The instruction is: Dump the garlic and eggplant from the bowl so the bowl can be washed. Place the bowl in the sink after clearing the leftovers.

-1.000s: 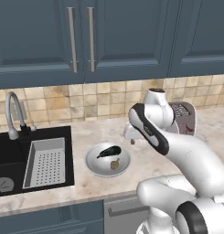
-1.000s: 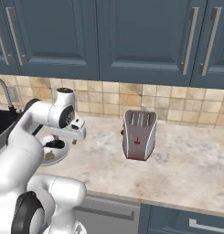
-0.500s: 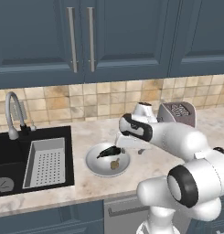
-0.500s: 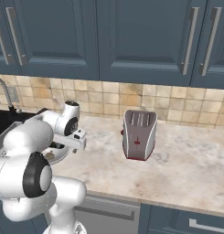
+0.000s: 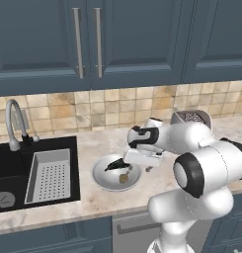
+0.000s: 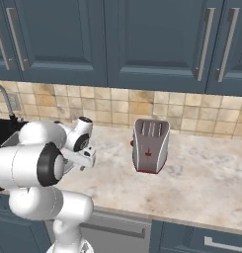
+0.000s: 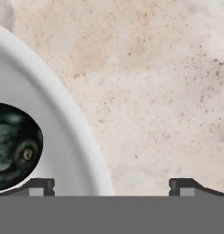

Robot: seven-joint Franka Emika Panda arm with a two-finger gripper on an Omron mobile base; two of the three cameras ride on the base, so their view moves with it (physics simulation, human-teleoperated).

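Note:
The silver bowl [image 5: 103,181] sits on the counter right of the sink [image 5: 9,170]. Inside it lie the dark eggplant [image 5: 116,164] and the tan garlic [image 5: 124,178]. My gripper [image 5: 142,169] is low at the bowl's right rim, open. In the hand view the bowl's [image 7: 63,137] rim runs up between the two fingertips [image 7: 38,185], with the gripper [image 7: 111,186] straddling it and nothing clamped. The eggplant [image 7: 13,146] shows at the left of that view, inside the bowl. The garlic is out of the hand view.
A grey perforated tray [image 5: 48,175] sits in the sink's right part, with the chrome faucet [image 5: 13,123] behind. A toaster [image 5: 191,118] [image 6: 151,145] stands on the counter to the right. Marble counter [image 7: 154,91] lies right of the bowl.
The arm has swung down and toward the bowl, bringing the hand from above the counter to the bowl's right rim. Bowl, eggplant and garlic have not moved.

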